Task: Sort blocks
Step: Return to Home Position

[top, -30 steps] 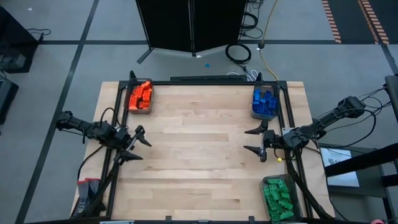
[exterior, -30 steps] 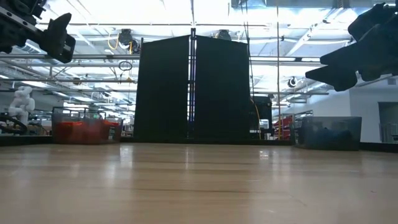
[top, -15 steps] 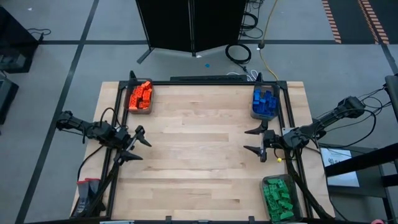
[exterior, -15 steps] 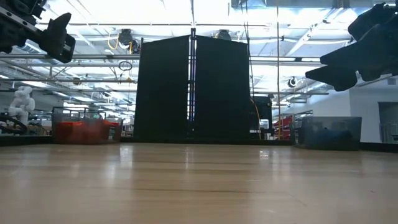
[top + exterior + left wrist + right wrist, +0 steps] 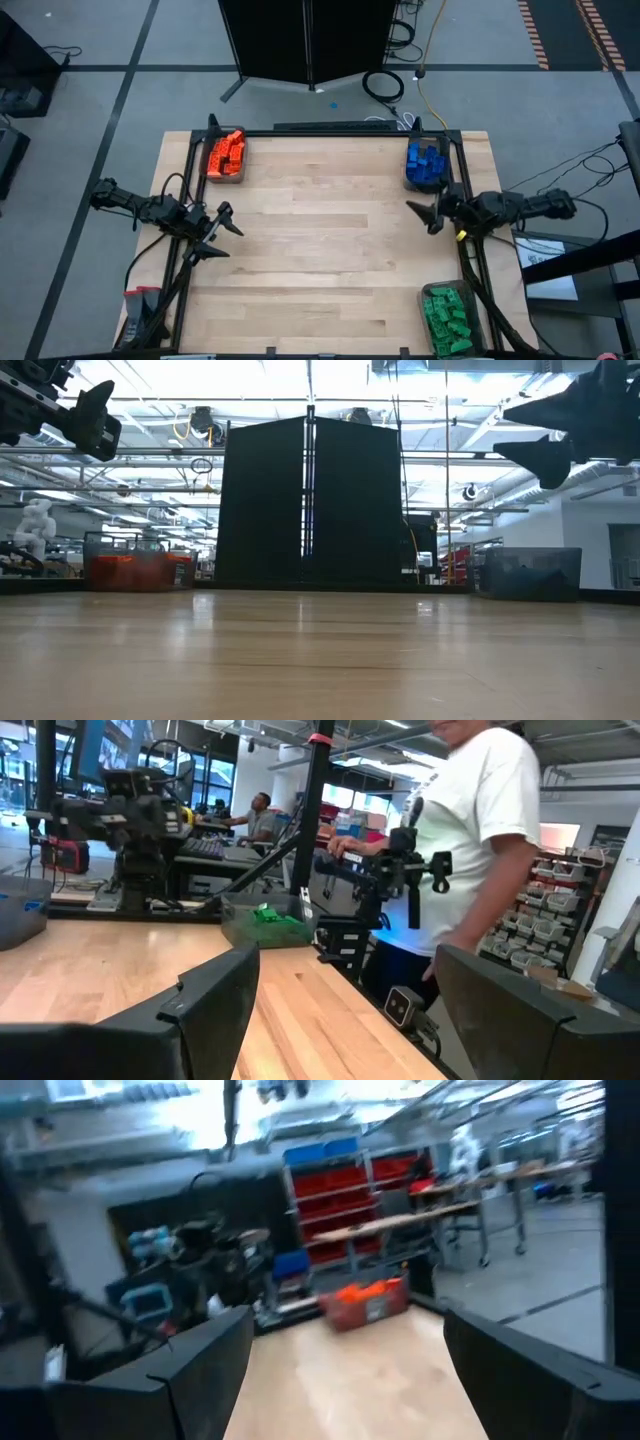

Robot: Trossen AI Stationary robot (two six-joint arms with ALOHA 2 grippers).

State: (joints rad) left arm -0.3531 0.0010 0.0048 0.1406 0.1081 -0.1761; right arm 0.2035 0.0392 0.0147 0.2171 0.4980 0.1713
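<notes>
Wooden table (image 5: 320,250) of pale planks in a black frame, seen from above. Three grey bins sit at its corners: far-left bin (image 5: 225,180), far-right bin (image 5: 422,189) and near-right bin (image 5: 440,288). My left gripper (image 5: 230,241) hangs over the table's left side, fingers spread wide, holding nothing. My right gripper (image 5: 420,217) hangs just beside the far-right bin, equally wide and empty. Orange blocks (image 5: 227,153) fill the far-left bin, blue blocks (image 5: 424,164) the far-right, green blocks (image 5: 448,318) the near-right, seemingly unmixed.
</notes>
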